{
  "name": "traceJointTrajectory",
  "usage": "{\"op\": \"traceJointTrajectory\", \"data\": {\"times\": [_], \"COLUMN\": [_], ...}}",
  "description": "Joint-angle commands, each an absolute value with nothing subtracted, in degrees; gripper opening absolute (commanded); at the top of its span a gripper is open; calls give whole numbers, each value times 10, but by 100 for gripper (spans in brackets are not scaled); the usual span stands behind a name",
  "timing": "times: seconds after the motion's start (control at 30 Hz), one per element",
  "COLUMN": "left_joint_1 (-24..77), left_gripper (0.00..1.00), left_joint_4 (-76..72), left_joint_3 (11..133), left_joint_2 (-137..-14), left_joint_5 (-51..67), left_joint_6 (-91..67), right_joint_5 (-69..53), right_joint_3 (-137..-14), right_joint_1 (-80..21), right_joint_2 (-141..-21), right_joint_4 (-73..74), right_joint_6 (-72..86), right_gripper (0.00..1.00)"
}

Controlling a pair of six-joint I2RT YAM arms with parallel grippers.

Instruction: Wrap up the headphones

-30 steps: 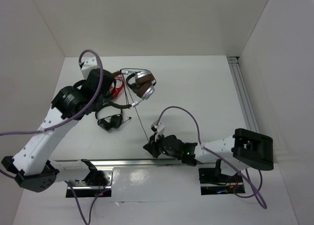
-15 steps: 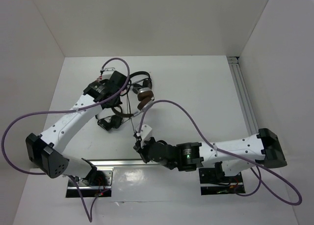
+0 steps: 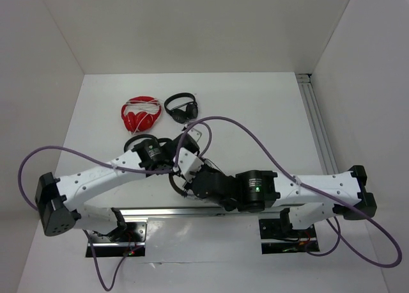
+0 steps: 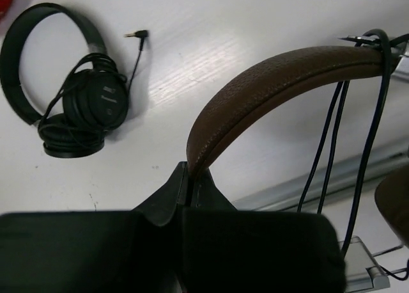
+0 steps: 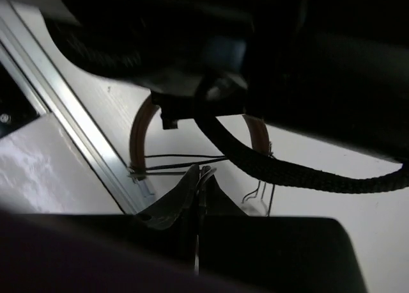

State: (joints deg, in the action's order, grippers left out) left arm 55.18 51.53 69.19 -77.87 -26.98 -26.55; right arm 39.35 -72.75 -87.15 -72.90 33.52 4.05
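Within the last second both arms have swung in from well apart and now meet over the near side of the table. The left pincer has carried the brown headphones away from the far group and towards the right pincer. The red pair and a small black pair are left uncovered, well beyond both pincers. The cable, earlier one long straight run between the arms, now crosses the headband. My judgement is that the wrapping has begun and that more turns are needed.

The left wrist view shows the left pincer clenched on the middle of the brown leather headband. The cable is draped over the headband's far end, with several strands hanging below it. A black Panasonic pair lies off to the pincer's left. The overhead view hides most of this under the crossed arms.

The right wrist view alone shows the right pincer pinched shut, apparently on the thin cable. Taut strands run from its tips to the headband just ahead, beside the aluminium rail.
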Motion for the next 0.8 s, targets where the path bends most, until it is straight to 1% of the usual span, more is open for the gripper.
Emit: {"op": "traceJointTrajectory", "data": {"times": [0.0,0.13,0.17,0.2,0.27,0.3,0.43,0.5,0.63,0.77], "left_joint_1": [573,610,617,623,623,623,628,634,634,634], "left_gripper": [0,0,0,0,0,0,0,0,0,0], "left_joint_4": [494,486,481,481,475,475,464,464,494,526], "left_joint_3": [677,651,651,651,651,651,651,663,691,731], "left_joint_2": [-709,-659,-651,-637,-627,-627,-613,-608,-615,-615], "left_joint_5": [-210,-148,-136,-105,-72,-39,10,11,-79,-133], "left_joint_6": [-209,-204,-197,-192,-175,-167,-142,-136,-158,-188], "right_joint_5": [402,438,446,454,449,437,410,395,378,389], "right_joint_3": [-748,-716,-696,-687,-669,-664,-641,-636,-624,-610], "right_joint_1": [-871,-866,-866,-859,-841,-835,-803,-781,-761,-727], "right_joint_2": [-694,-658,-649,-633,-620,-614,-594,-589,-584,-577], "right_joint_4": [384,383,373,363,344,336,316,316,309,296], "right_joint_6": [7,1,-8,-19,-25,-35,-54,-60,-60,-55], "right_gripper": [0,1,4,4,5,8,12,12,18,19]}}
